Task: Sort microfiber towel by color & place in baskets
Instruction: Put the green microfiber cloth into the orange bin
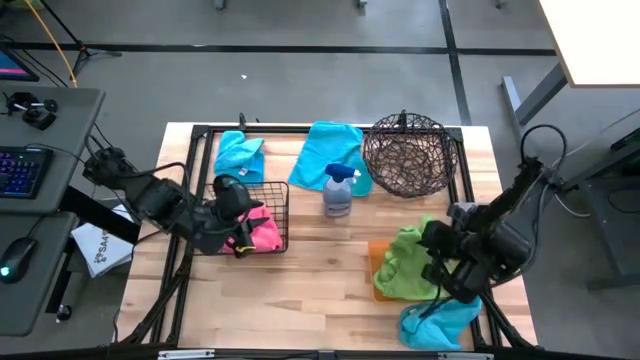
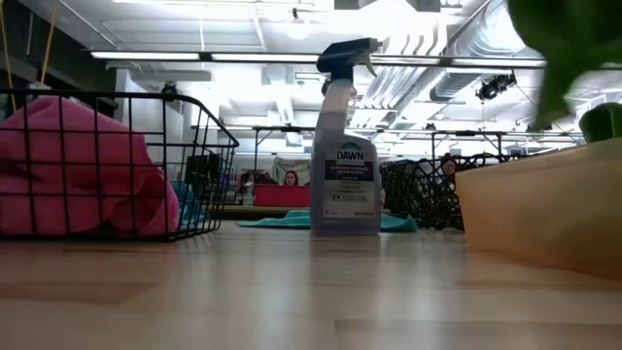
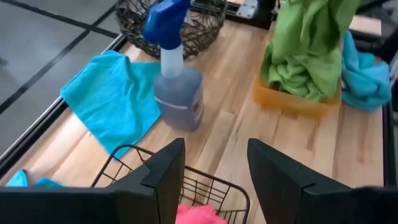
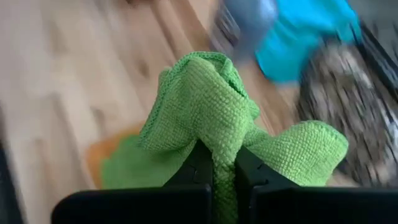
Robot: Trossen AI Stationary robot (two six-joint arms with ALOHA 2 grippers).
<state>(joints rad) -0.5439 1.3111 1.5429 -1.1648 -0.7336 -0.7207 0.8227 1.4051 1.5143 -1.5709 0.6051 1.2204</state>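
My right gripper (image 1: 432, 262) is shut on a green towel (image 1: 408, 258) above the flat orange tray (image 1: 377, 264) at the table's near right. More green cloth (image 3: 298, 78) is heaped in that tray. My left gripper (image 3: 214, 180) is open and hovers over the square black wire basket (image 1: 275, 190), which holds a pink towel (image 1: 262, 236). One blue towel (image 1: 240, 155) lies at the far left, another (image 1: 335, 152) by the round woven basket (image 1: 405, 155), and a third (image 1: 440, 325) at the near edge. My right gripper pinches a bunched fold of the green towel (image 4: 219, 134) between its two fingers (image 4: 198, 163); how many layers, I cannot tell. The cloth bulges out past the fingertips. In the left wrist view it hangs down from the hold, its lower end in the air above the heap in the tray.
A Dawn spray bottle (image 1: 338, 190) stands mid-table between the wire basket and the round basket. A black metal frame (image 1: 330, 128) runs around the table's edges. Bare wood (image 1: 300, 290) lies open at the near middle. People (image 2: 290, 179) show in the room behind.
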